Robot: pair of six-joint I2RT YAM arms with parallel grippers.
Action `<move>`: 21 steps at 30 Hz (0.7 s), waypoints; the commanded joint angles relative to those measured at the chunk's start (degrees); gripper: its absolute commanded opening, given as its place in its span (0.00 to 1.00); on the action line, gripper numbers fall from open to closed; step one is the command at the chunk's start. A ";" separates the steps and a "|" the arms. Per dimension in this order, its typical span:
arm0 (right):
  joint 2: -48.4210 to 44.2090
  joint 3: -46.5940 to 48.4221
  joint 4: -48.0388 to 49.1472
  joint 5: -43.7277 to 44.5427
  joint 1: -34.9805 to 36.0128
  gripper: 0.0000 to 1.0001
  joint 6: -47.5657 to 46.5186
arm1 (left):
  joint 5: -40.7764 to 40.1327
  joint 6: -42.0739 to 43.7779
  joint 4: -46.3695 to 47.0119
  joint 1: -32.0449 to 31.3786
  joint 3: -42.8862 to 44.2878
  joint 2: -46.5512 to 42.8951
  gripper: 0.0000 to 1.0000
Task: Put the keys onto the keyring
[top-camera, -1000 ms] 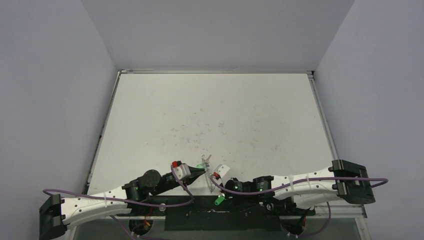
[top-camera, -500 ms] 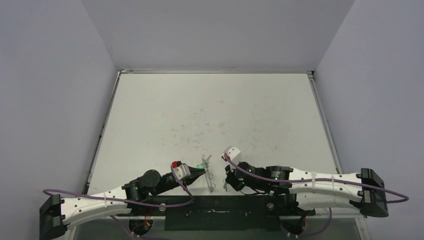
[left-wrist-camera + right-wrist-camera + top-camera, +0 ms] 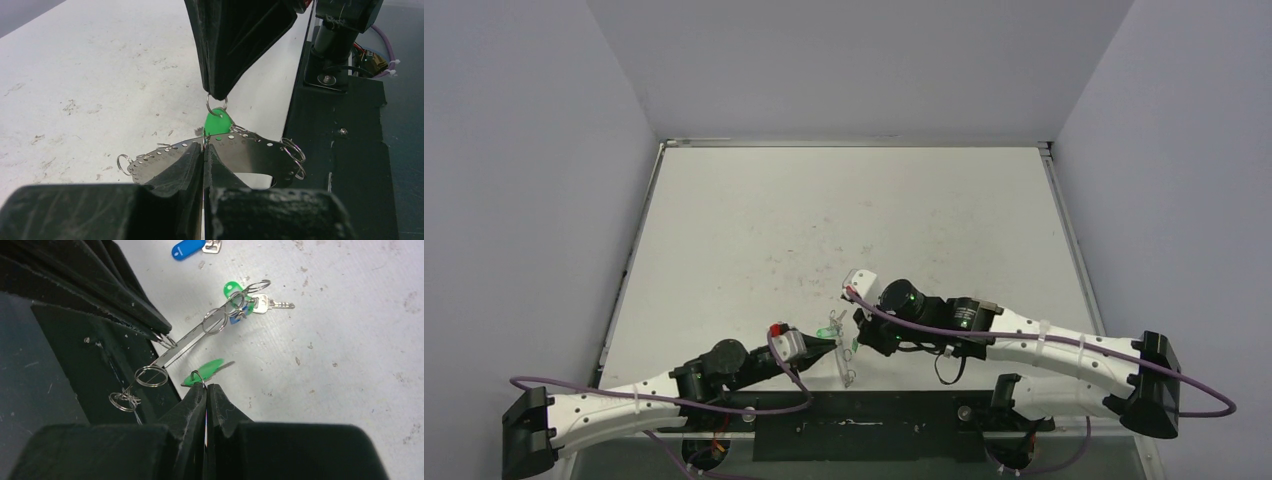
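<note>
The white, speckled table point(image 3: 854, 220) carries one blue-headed key point(image 3: 187, 248) lying flat on its surface.

Even, soft overhead light; near pincers blurred, dark

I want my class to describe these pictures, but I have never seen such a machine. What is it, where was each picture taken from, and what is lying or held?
The machine is two robot arms, a left arm and a right arm, bolted at the near edge of a table. The wide picture looks down from above and behind them. The other two come from a camera on each wrist, so the black fingers at the bottom are that arm's own. The left gripper is shut on the keyring, a thin perforated metal hoop. The right gripper is shut on the ring of a green key, beside the hoop. A blue key lies on the table.
</note>
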 commanded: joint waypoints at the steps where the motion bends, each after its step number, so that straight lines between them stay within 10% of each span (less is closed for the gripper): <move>1: 1.41 3.32 -0.95 -6.17 -0.72 0.00 -6.32 | 0.78 1.30 6.81 -0.25 0.38 1.01 0.00; 21: 8.33 11.47 -3.32 -13.24 -2.14 0.00 -13.81 | -0.19 2.92 13.16 -0.25 -1.32 1.98 0.00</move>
